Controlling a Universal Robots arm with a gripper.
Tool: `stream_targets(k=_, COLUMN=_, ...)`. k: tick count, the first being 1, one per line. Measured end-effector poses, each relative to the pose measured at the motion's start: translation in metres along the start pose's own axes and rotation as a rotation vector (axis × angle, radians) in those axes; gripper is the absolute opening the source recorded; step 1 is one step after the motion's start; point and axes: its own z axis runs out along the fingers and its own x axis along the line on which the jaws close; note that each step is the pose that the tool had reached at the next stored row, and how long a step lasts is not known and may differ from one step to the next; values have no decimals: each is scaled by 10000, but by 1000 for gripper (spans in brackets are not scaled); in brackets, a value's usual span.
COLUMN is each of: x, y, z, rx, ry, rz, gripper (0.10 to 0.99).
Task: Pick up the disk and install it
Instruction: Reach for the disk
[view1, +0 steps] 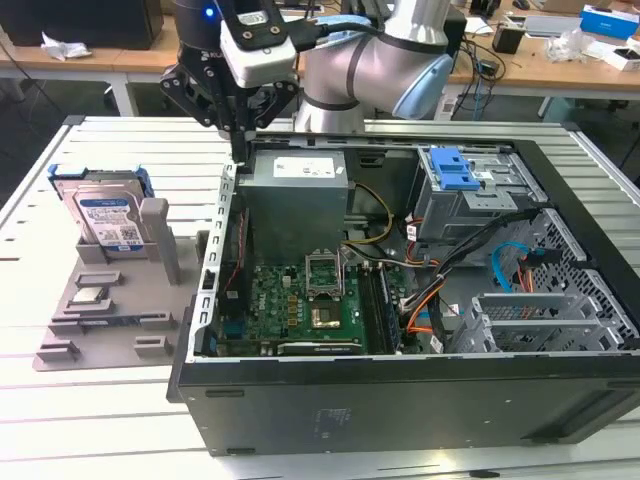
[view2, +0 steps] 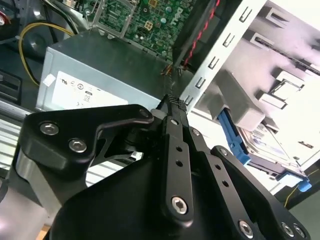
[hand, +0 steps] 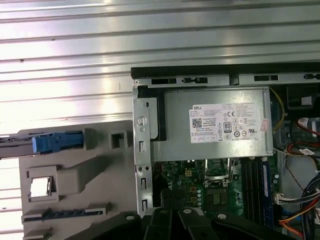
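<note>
Silver disk (view1: 106, 215) stands upright at the exterior view's left; the first wrist view shows it edge-on. Gripper (view1: 238, 148) pressed together, upper left of centre.

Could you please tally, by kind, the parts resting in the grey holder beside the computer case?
disk: 1
square silver chip: 1
dark narrow strip, possibly a memory module: 1
Total: 3

disk (view1: 108, 215) in stand (view1: 100, 322) | exterior view's left of case (view1: 400, 400) | apparently upright
</note>
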Motion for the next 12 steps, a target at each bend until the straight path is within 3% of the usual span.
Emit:
stream_targets(k=5, x=223, y=-16, z=-6, rx=0, ry=1, rz=0, gripper=102)
stream_targets(k=12, x=382, y=-28, z=-10, rx=0, ry=0, rz=0, gripper=102)
